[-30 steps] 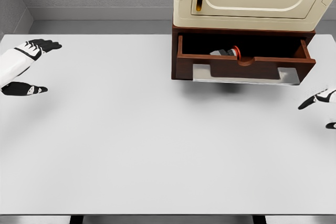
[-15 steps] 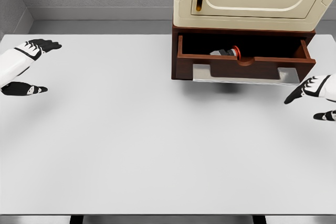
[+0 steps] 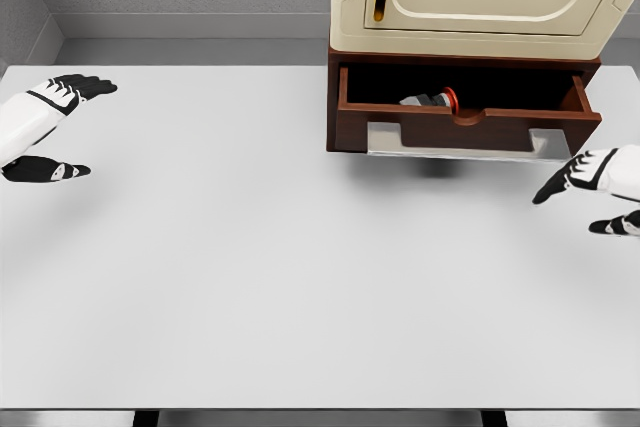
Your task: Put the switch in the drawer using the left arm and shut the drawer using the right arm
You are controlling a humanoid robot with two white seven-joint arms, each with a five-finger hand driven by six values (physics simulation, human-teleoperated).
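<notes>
Left hand (image 3: 45, 127) rests at the table's (image 3: 250, 277) left edge, fingers spread, holding nothing, well apart from the drawer (image 3: 465, 125). The switch (image 3: 435, 100) lies inside the open drawer. Right hand (image 3: 598, 192), fingers extended and empty, is nearer, below-right of the drawer front, whose long axis runs left-right.

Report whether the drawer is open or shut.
Open: the drawer juts out from the cabinet, with the switch visible inside.
</notes>
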